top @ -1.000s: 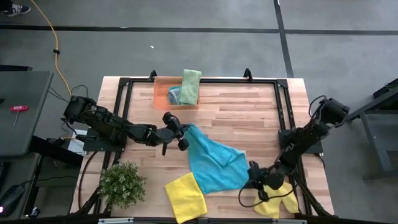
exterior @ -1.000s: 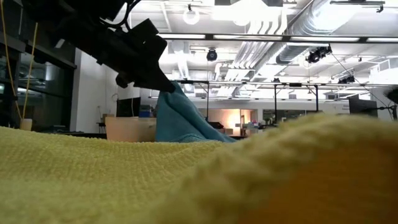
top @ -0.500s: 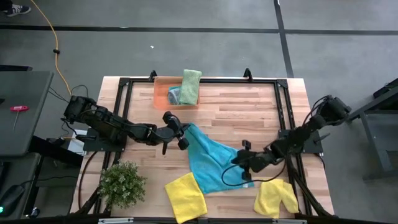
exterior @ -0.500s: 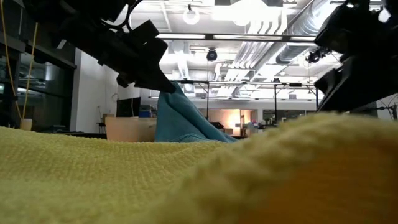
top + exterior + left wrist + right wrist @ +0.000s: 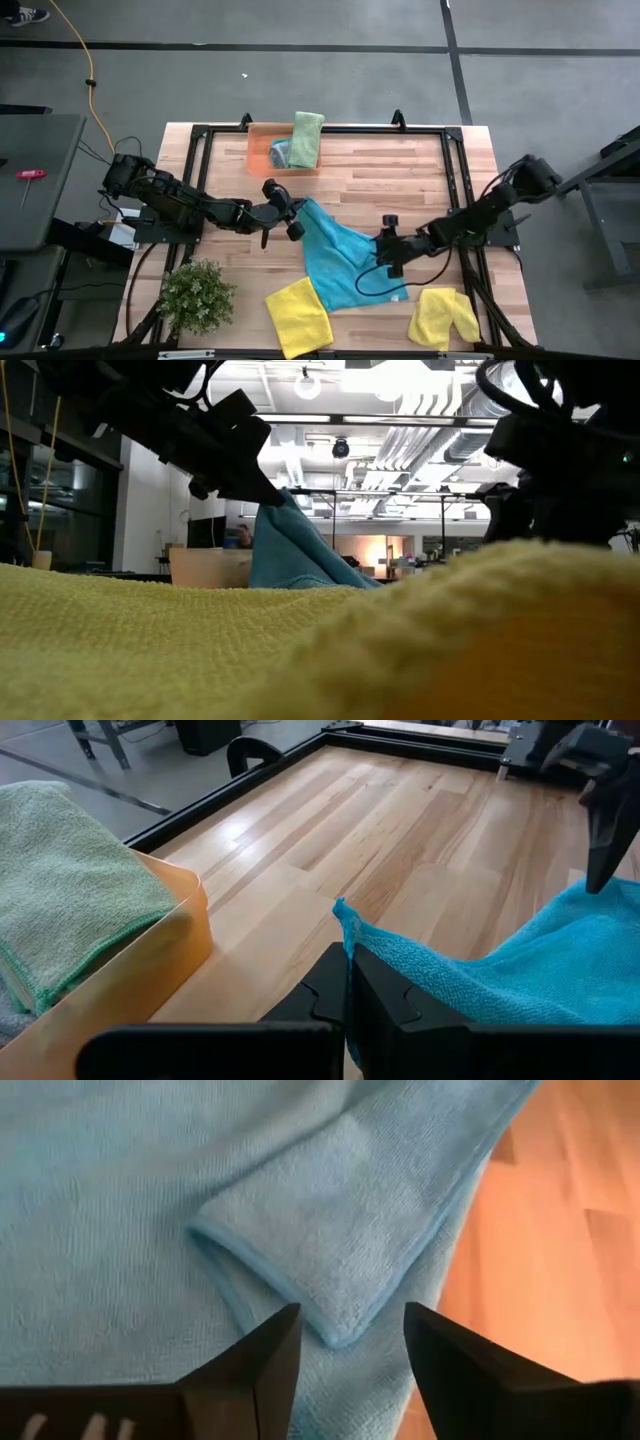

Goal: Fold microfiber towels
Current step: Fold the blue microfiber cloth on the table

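Note:
A teal-blue towel lies spread near the table's middle, one corner folded back onto it. My left gripper is shut on its far-left corner, which stands raised above the wood. My right gripper hovers open over the folded-back corner, its fingers on either side of the corner's tip without touching it. Two yellow towels lie flat at the near edge. A light green towel and a grey one rest in the orange tray. My left gripper pinches the teal towel's far-left corner between its two shut fingers, and the corner's tip sticks up just past them. The fingers come from the table's left, slanting a little downward. The corner is lifted clear, and the cloth slopes down from it to the table.
A small bushy plant stands at the near left corner. A black frame runs around the wooden top. Bare wood lies between the tray and the teal towel. In the low view a yellow towel fills the foreground.
My right gripper has left the yellow towel at the near right and swung farther back and slightly left, to the teal towel's folded-back corner. It rolled on the way and has opened. The yellow towel stays flat on the table. My left gripper has kept its hold.

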